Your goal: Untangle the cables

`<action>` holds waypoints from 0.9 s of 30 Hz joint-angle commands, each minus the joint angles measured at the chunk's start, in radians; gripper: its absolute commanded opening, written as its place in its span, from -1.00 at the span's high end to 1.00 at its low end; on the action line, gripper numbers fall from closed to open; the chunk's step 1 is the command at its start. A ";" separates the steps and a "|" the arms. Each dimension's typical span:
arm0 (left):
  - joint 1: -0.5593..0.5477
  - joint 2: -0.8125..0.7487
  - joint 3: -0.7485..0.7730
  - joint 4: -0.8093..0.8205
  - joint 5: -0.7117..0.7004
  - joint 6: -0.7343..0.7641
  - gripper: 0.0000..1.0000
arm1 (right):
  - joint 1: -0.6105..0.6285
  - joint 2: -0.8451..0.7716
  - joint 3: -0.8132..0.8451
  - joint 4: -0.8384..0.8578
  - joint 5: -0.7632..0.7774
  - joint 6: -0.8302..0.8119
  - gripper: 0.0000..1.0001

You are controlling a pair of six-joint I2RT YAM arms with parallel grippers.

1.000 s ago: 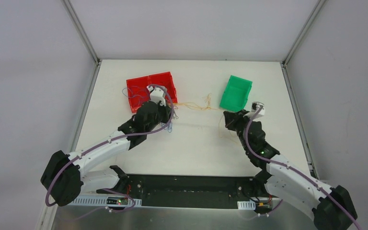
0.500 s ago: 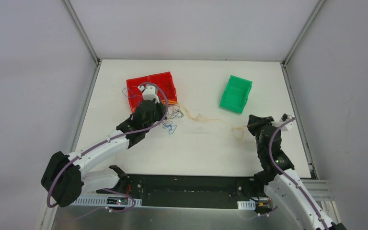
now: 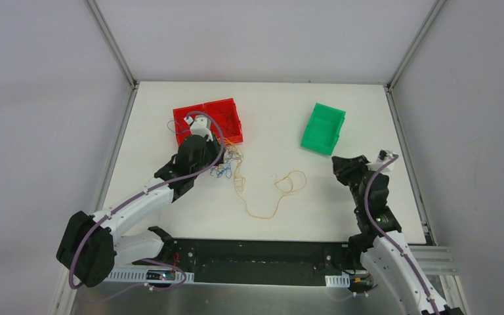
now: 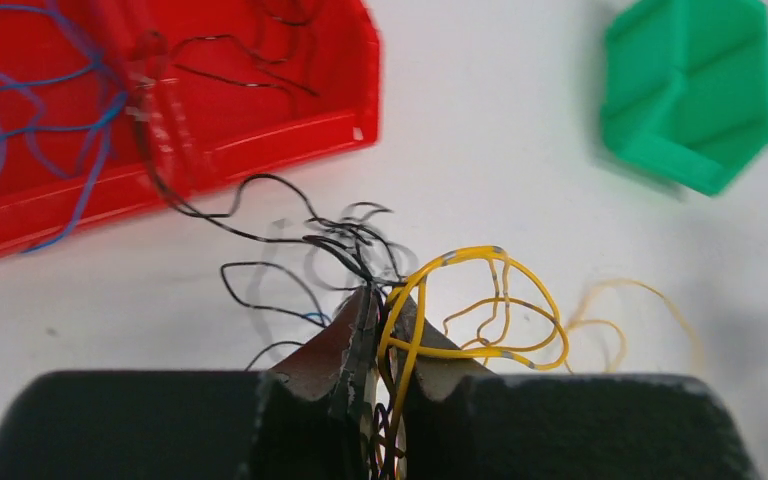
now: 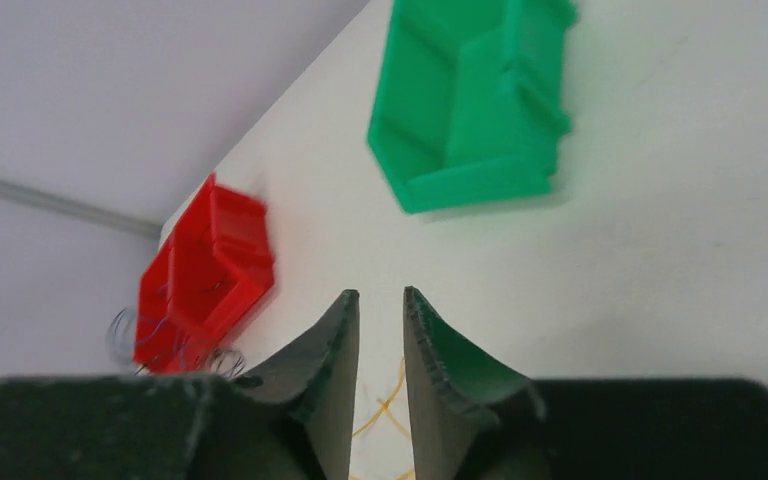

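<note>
White matte table top [image 3: 289, 111], grey walls [image 3: 256, 39] on three sides, bare metal frame posts [image 3: 110, 42] in the far corners. Red plastic two-compartment bin [image 3: 230, 108] sits far left. Green plastic open bin [image 3: 331, 113] sits far right, well apart from the red one.

The hair-thin yellow, orange, blue and black wire cables [image 4: 475, 252] bunch just near of the red bin's right end. Black strands run from the bunch up over the bin's near wall. Blue strands [image 4: 60, 127] lie inside the bin. One loose yellow-orange strand [image 3: 262, 216] trails from the bunch toward the near middle of the table, curves right and ends in a loop between the two arms, flat on the surface.

Left arm reaches from the near left corner diagonally to the red bin, wrist bent over the bunch. Left gripper [image 4: 385, 298] has its fingers pressed together on a clump of black and yellow cables, with wire sticking out past the tips.

Right arm stands at the right side, forearm raised, wrist near of the green bin and aimed far-left. Right gripper [image 5: 380, 295] has a narrow gap between its fingers and nothing in it; a bit of yellow wire on the table shows through the gap. It touches no cable.
</note>
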 commanded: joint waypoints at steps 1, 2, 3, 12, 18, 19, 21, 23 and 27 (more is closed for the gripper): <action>-0.004 -0.066 0.008 0.098 0.275 0.055 0.77 | 0.012 0.109 -0.008 0.290 -0.404 -0.104 0.32; -0.004 -0.079 0.004 0.108 0.307 0.062 0.74 | 0.023 0.135 -0.004 0.311 -0.430 -0.112 0.21; -0.004 -0.094 0.000 0.133 0.347 0.074 0.72 | 0.039 0.160 0.001 0.331 -0.452 -0.122 0.13; -0.092 -0.065 0.038 0.222 0.629 0.173 0.68 | 0.292 0.287 0.034 0.494 -0.618 -0.271 0.04; -0.149 0.005 0.085 0.223 0.711 0.209 0.67 | 0.383 0.315 0.052 0.487 -0.606 -0.328 -0.04; -0.156 0.015 0.091 0.224 0.724 0.214 0.67 | 0.393 0.326 0.055 0.487 -0.604 -0.334 -0.04; -0.170 0.029 0.100 0.223 0.747 0.226 0.67 | 0.411 0.341 0.061 0.486 -0.605 -0.342 -0.05; -0.181 0.036 0.107 0.223 0.761 0.233 0.67 | 0.430 0.356 0.066 0.488 -0.604 -0.352 -0.04; -0.188 0.036 0.106 0.226 0.754 0.239 0.67 | 0.464 0.399 0.081 0.483 -0.600 -0.367 0.03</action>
